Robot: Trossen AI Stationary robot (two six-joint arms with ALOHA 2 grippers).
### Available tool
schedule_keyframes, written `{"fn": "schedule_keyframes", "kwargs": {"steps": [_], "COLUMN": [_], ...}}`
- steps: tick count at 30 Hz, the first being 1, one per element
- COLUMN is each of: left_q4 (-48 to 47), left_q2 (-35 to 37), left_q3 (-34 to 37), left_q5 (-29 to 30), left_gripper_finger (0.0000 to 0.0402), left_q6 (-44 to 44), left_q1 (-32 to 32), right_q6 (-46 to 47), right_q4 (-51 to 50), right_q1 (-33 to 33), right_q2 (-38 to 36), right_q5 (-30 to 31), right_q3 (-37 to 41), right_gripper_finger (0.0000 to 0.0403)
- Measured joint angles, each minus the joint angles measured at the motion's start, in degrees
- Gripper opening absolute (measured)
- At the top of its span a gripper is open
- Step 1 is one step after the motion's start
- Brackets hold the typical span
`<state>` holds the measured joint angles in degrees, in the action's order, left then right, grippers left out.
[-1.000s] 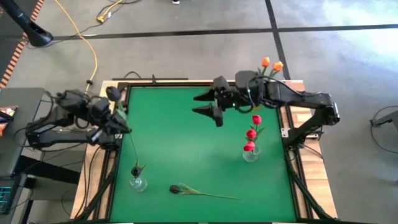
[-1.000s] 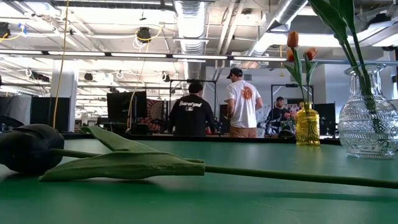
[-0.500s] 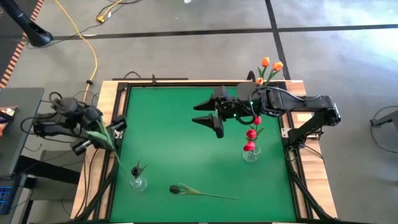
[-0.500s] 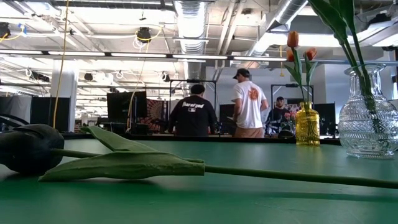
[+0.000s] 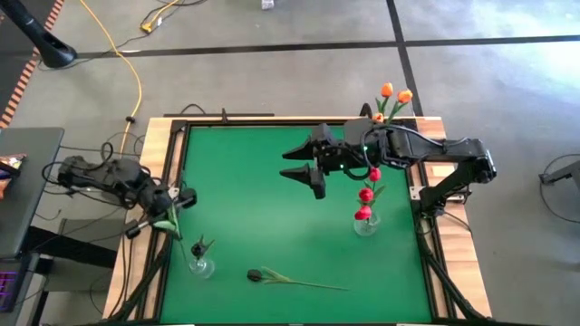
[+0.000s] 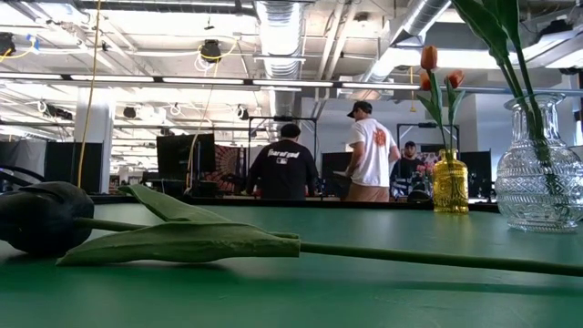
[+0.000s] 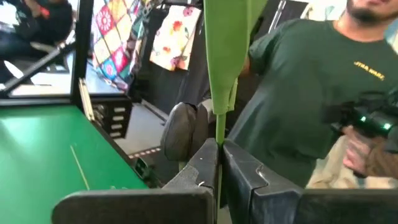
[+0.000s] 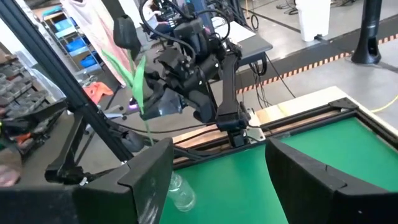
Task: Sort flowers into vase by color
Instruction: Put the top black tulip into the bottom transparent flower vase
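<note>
One dark tulip (image 7: 184, 127) clenched by its stem in left pincer (image 5: 161, 210), above small glass vase (image 5: 200, 265) at table (image 5: 263, 208) edge. Stem may miss narrow neck. Right pincer (image 5: 306, 165) splayed, empty, mid-table.

Clear vase (image 6: 541, 164) cut by low view's right edge; held tulip (image 7: 224, 56) head beyond left wrist view's top.

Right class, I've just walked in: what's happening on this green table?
The left gripper, at the table's left edge, is shut on a dark tulip's stem above a small clear vase. The right gripper hovers open mid-table. Another dark tulip lies on the table; red tulips and orange tulips are in vases.
</note>
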<state>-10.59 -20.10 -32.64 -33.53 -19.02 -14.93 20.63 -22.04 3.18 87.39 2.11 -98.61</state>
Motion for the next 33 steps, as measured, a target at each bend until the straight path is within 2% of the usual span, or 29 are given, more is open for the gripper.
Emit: {"fn": "schedule_keyframes", "kwargs": {"steps": [8, 16, 23, 28, 33], "left_q4": [-0.89, -4.43, -4.50, 0.60, 1.18], "left_q2": [0.04, 0.04, 0.04, 0.00, 0.02], "left_q3": [0.24, 0.24, 0.24, 3.84, 6.26], "left_q5": [1.96, 3.30, 7.44, 8.49, 11.64], "left_gripper_finger": [0.0000, 0.0000, 0.0000, 0.0000, 0.0000], "left_q6": [7.68, 8.32, 9.83, 9.27, 8.74], "left_q1": [-2.53, -5.57, -9.19, -12.17, -13.70], "right_q6": [5.55, 7.07, 8.03, 8.06, 8.29], "right_q4": [0.05, 0.11, 0.15, 0.20, 0.20], "right_q1": [-1.11, -1.40, -1.85, -2.60, -3.33], "right_q2": [0.02, 0.02, 0.02, 0.02, 0.02], "right_q5": [-0.29, -0.63, -0.66, -0.66, -0.69], "right_q3": [0.00, 0.00, 0.00, 0.00, 0.00], "right_gripper_finger": [0.0282, 0.0282, 0.0282, 0.0282, 0.0282]}}
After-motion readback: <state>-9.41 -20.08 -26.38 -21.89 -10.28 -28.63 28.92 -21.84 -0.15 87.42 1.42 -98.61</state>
